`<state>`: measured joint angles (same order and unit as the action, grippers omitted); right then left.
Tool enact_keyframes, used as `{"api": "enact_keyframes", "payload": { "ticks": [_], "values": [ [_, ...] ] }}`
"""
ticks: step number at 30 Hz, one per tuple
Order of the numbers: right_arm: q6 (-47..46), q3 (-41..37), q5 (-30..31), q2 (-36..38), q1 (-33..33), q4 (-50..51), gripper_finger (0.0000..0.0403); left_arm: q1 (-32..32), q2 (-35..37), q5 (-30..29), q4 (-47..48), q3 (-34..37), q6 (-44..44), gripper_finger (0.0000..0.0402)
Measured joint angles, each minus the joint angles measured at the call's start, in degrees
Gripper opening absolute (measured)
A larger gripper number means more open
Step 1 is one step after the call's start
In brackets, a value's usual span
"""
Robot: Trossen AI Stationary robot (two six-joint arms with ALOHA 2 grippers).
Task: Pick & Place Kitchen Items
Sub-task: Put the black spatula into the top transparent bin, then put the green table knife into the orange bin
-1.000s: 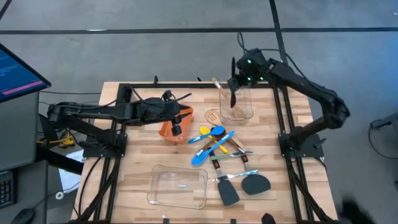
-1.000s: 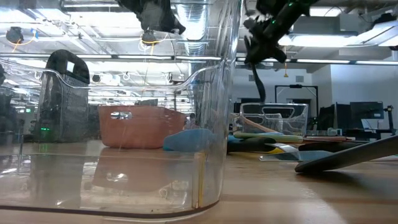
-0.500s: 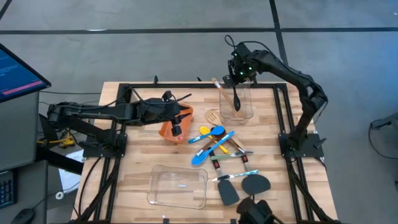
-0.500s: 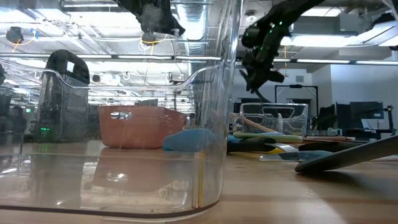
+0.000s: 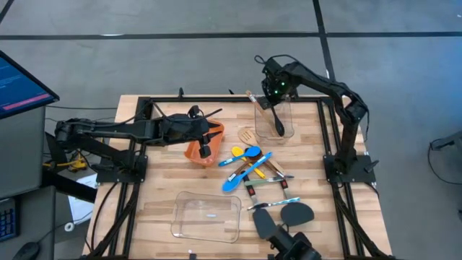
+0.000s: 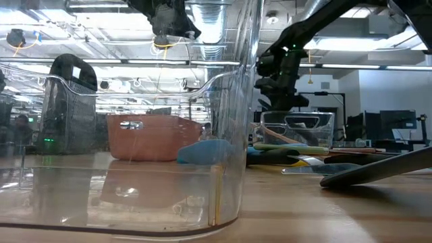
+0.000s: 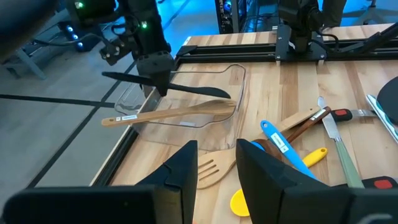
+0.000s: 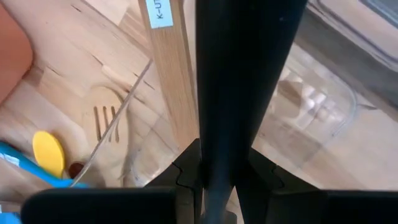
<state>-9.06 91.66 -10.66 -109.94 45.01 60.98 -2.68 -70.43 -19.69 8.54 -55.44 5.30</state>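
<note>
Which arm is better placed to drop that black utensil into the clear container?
The right: its gripper already holds the black spatula over the clear container. The left gripper hovers by the orange bin.

Straight ahead of your left arm's own dark fingers (image 7: 189, 168), a clear container (image 7: 186, 99) stands on the table (image 7: 292, 93). The right gripper (image 7: 155, 74) hangs over the container's rim, clamped on a black spatula (image 7: 186, 91) that runs level across the container. A wooden spoon (image 7: 171, 114) lies under the spatula, bowl inside the container, labelled handle poking out over the table edge. At 5 o'clock from the container you've got a blue spoon (image 7: 283, 147) crossing a wooden-handled tool (image 7: 305, 123), with a yellow spoon (image 7: 245, 200) close to your fingers. A slotted wooden turner (image 7: 214, 171) sits between them. A metal knife (image 7: 336, 146) lies at 3 o'clock from the blue spoon.
</note>
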Motion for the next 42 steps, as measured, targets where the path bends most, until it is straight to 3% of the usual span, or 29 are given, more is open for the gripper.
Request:
{"api": "enact_keyframes", "payload": {
  "ticks": [3,12,17,24,32,37,42],
  "values": [
    [0.1,0.0,0.0,-0.1,0.0,0.0,0.0070,0.0,0.0,0.0,0.0,0.0,0.0,0.0095],
    [2.4,0.0,0.1,0.2,0.1,-0.1,0.0200,0.0,0.0,0.0,0.0,0.0,-0.2,0.0095],
    [1.7,1.6,0.2,0.2,0.7,2.4,0.0217,0.0,0.0,0.0,0.0,0.0,-0.3,0.0095],
    [2.1,11.9,0.2,0.2,0.7,10.8,0.0178,0.0,0.0,0.0,0.0,0.0,-0.3,0.0095],
    [10.9,26.7,0.2,0.4,-1.3,21.9,0.0082,0.0,0.0,0.0,0.0,0.0,-0.2,0.0095],
    [19.6,28.1,0.2,3.7,-4.8,26.8,0.0010,0.0,0.0,0.0,0.0,0.0,-0.2,0.0095],
    [20.9,28.1,0.4,10.2,-8.8,29.0,0.0011,0.0,0.0,0.0,0.0,0.0,-0.2,0.0095]
  ]
}}
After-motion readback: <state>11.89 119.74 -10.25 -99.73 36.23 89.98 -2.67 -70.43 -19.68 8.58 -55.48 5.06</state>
